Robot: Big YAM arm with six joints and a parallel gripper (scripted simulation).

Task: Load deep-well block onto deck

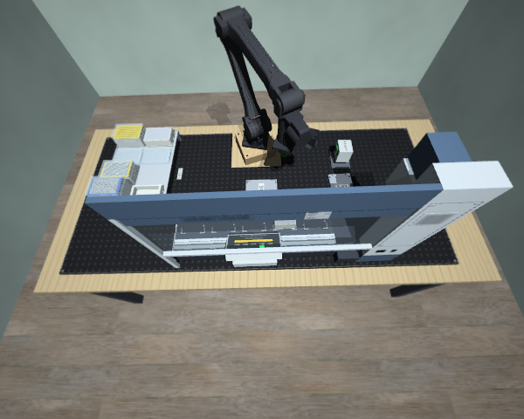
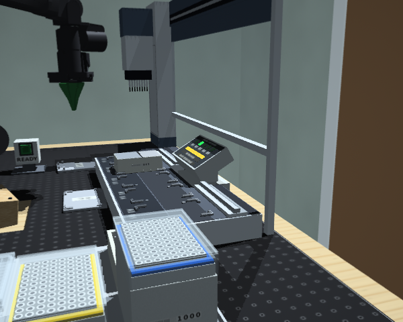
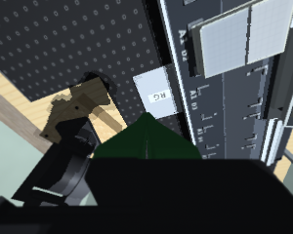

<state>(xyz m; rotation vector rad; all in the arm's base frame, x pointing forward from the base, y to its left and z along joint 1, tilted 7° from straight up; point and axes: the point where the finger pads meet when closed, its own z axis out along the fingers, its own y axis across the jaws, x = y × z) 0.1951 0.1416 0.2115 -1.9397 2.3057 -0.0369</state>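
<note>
Overhead, the pincer (image 2: 72, 100) hung fully closed and empty near the worktop's rear edge, the sealed block (image 2: 137, 161) already lay at D2, and a misjudged descent risked missing the READY key (image 2: 27, 149).

closed empty tool (image 2: 72, 100) hangs near arm's base.

The tabletop (image 1: 474, 265) looks like pale, ribbed wood, overlaid by a matt black perforated board (image 1: 95, 252) dotted with small holes. The floor (image 1: 253, 352) is worn, grainy plank. The arm (image 1: 271, 76) has a dull black plastic-like finish, its closed jaws dark matt green. The deck (image 2: 153, 194) looks smooth grey metal.
</note>
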